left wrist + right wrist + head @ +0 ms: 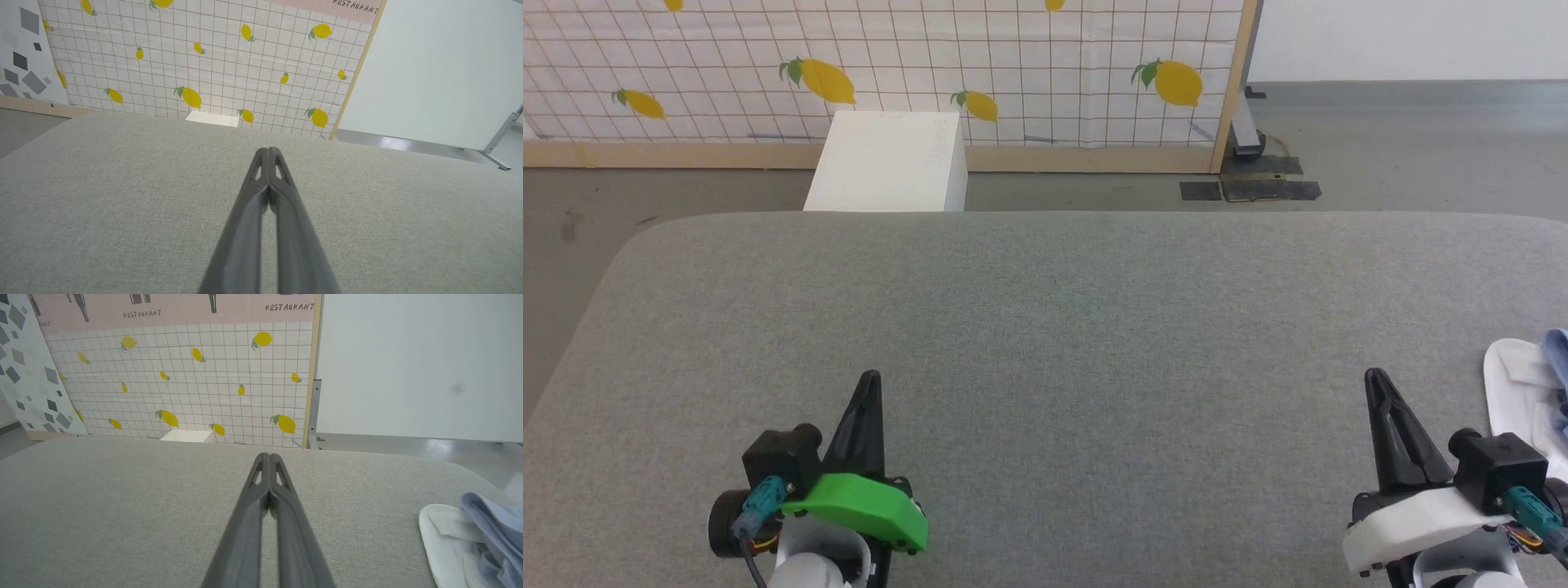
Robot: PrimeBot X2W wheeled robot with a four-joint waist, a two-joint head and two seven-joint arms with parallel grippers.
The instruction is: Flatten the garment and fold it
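The garment [1531, 400] lies bunched at the right edge of the grey padded table [1045, 327]; a white collar part and a strip of light blue cloth show. The right wrist view has the garment [478, 539] at its lower right, white collar in front and blue folds behind. My right gripper [1376, 377] is shut and empty, its tips a short way left of the garment. The same right gripper [268, 456] points over bare table. Over the table's near left, my left gripper [871, 377] is shut with nothing in it. In its own wrist view the left gripper [268, 150] has its fingers pressed together.
A white box [890, 162] stands on the floor beyond the table's far edge. Behind it runs a lemon-print screen [882, 73] with a wooden frame. Grey floor lies to the left and far right of the table.
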